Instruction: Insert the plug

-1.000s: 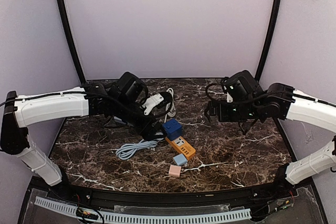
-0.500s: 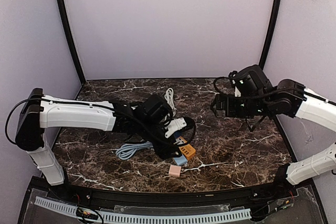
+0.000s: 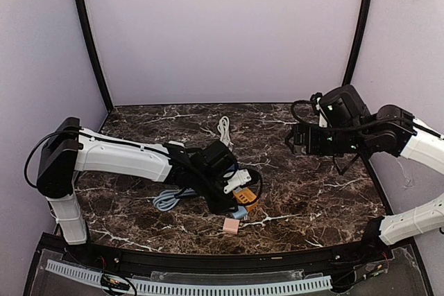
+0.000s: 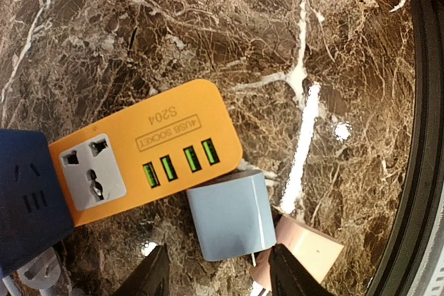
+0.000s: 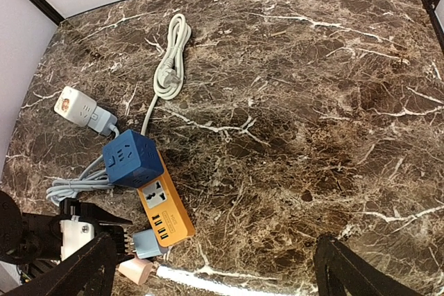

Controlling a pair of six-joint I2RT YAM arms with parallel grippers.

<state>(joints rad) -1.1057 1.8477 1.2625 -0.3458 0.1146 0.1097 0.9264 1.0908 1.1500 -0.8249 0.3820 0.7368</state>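
Two fingers of the left gripper point(image 4: 220, 272) now straddle the light blue plug point(image 4: 232, 216). A second ago this gripper hung wide behind the power strip; it has since swung round to the strip's end and drawn its jaws in. The far finger looks to be against the plug's side, while a sliver of table point(image 4: 208, 32) shows by the other, so I cannot tell whether the pinch has landed. In my judgement the pick-up is in hand, and insertion has not started.

The plug lies between the fingertips as a small, smooth, rounded pale blue block. Its prongs are not clearly visible from the wrist. A pink adapter point(image 4: 309, 251) sits just beside it, near the far finger.

Just ahead of the fingertips, close against the plug, lies the orange power strip point(image 4: 146, 157), with four green USB slots and an empty grey socket point(image 4: 90, 171). Beyond that sits a dark blue cube socket point(image 4: 28, 185).

Well apart, the right gripper point(image 3: 295, 140) hovers spread wide, holding nothing.
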